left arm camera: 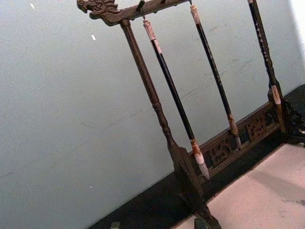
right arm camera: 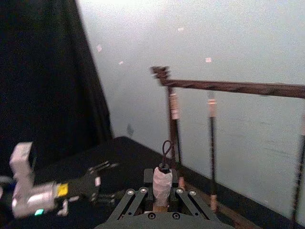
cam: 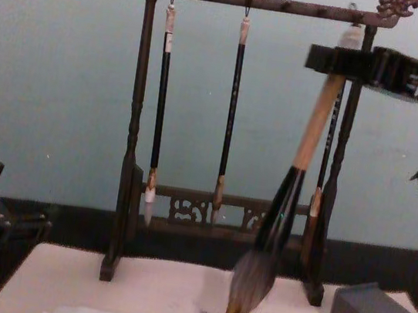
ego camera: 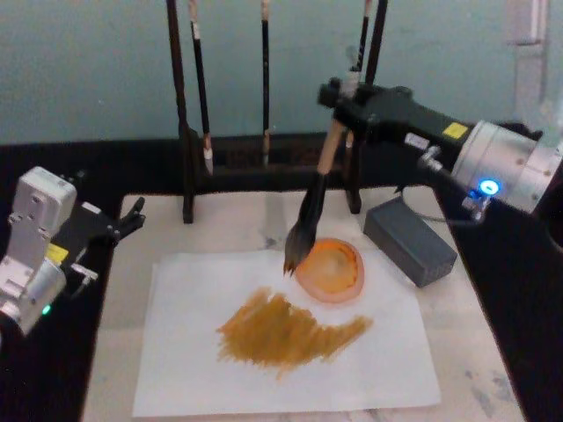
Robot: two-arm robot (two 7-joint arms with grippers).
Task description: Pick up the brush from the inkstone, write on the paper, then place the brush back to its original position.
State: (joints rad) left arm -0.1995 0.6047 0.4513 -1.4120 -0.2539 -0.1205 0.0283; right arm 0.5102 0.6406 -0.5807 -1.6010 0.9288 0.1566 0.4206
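Above the table, our right gripper (ego camera: 341, 95) has its jaws squeezed tight on the top of the brush (ego camera: 310, 211). The brush hangs tilted. Its hairy tip is just beside the orange inkstone (ego camera: 332, 271), at the far edge of the paper (ego camera: 193, 352). Our left gripper (ego camera: 130, 216) rests far left.

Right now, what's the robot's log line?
right gripper: shut on brush | tip: by dish rim | paper: brown stroke | left gripper: parked left

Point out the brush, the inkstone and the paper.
the brush (ego camera: 312, 200): head view, on its black lower section.
the inkstone (ego camera: 354, 283): head view, on its orange rim.
the paper (ego camera: 189, 352): head view, on a bare unpainted part.
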